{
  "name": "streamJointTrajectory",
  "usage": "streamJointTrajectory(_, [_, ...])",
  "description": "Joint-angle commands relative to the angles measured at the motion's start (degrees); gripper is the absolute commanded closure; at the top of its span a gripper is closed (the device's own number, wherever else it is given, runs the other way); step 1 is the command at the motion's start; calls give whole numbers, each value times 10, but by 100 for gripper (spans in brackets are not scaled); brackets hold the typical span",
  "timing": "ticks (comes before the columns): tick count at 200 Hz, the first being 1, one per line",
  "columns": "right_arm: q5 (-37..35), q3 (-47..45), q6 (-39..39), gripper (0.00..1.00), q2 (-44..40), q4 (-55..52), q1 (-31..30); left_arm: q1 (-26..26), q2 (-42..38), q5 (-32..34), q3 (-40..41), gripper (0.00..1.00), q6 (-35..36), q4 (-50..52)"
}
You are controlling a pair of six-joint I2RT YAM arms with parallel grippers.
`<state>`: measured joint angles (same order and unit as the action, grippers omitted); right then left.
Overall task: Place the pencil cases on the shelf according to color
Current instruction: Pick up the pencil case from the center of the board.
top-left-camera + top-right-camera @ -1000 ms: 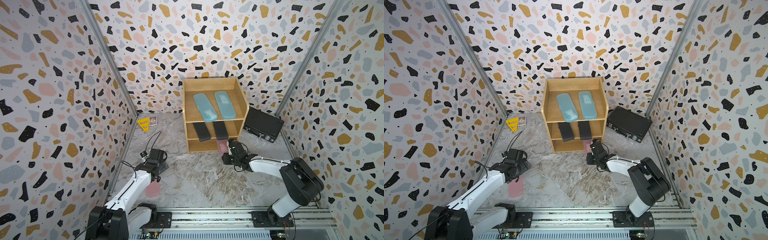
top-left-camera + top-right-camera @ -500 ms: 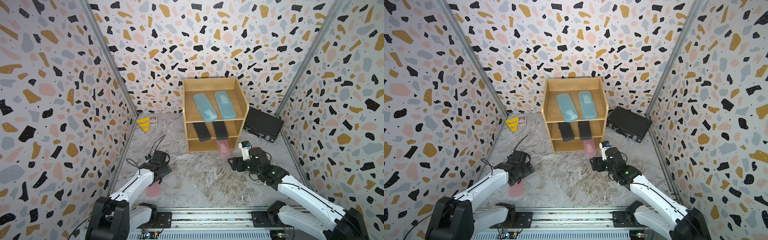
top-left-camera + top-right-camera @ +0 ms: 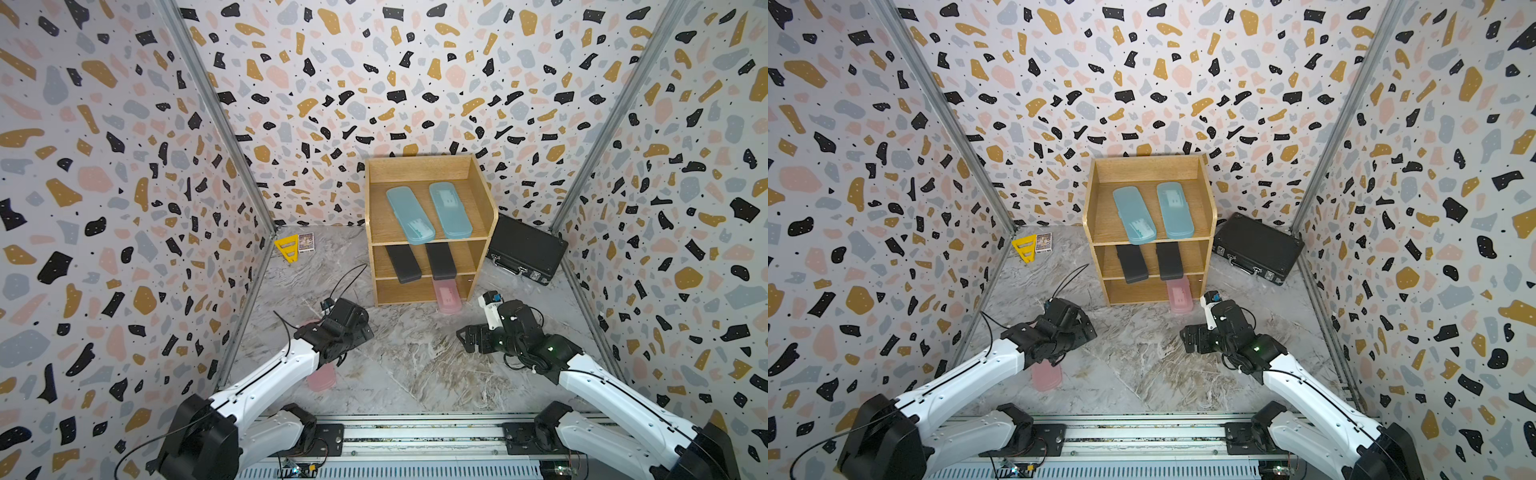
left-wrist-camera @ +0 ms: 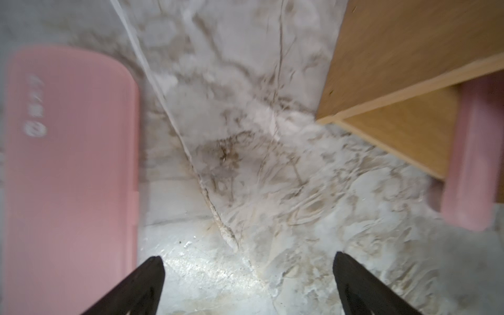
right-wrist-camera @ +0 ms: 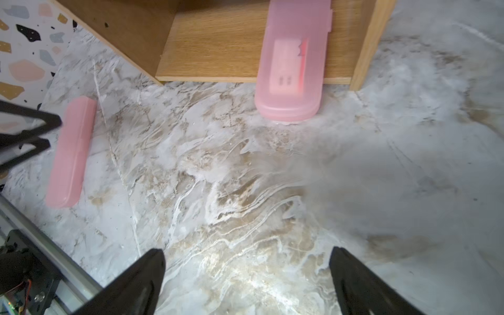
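Right gripper [image 5: 246, 252] released, drew back from shelf [image 3: 482, 195]; jaws wide, empty. Pink case [image 5: 291, 68] left at bottom tier's right end, overhanging the front edge. Left gripper [image 4: 246, 257], jaws spread, hovered beside last pink case [image 4: 71, 163] near tabletop's [image 3: 415, 365] left edge: only that one remained.

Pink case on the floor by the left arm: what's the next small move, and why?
Probably move the left gripper clear of the pink floor case and bring the right one over to take it. The right jaws stand open and empty, and that case is the only one off the shelf; the other pink case lies on the bottom tier.
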<state>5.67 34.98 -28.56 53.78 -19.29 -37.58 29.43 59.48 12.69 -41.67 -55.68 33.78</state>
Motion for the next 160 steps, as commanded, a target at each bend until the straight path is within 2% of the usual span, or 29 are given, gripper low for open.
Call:
streamJointTrajectory(1, [-50,24,-24,0,15,11,-68,-1,-72,103,-39,0,45,111])
streamJointTrajectory(23, [-100,59,-60,0,96,46,-157,-20,-107,103,-78,0,102,180])
streamJointTrajectory(33, [-117,89,-85,0,150,60,-190,-25,-110,109,-99,0,109,209])
streamJointTrajectory(54, [-200,160,-130,0,250,82,-278,-33,-129,141,-124,0,111,254])
streamJointTrajectory(68, [-246,211,-162,0,316,91,-319,-59,-148,161,-123,0,114,261])
streamJointTrajectory(100, [-221,329,-187,0,457,132,-364,-166,-135,124,-152,0,156,259])
streamJointTrajectory(131, [-168,441,-184,0,571,134,-388,-240,-86,111,-202,0,200,266])
streamJointTrajectory(160, [-165,552,-181,0,661,73,-407,-329,-70,35,-214,0,233,256])
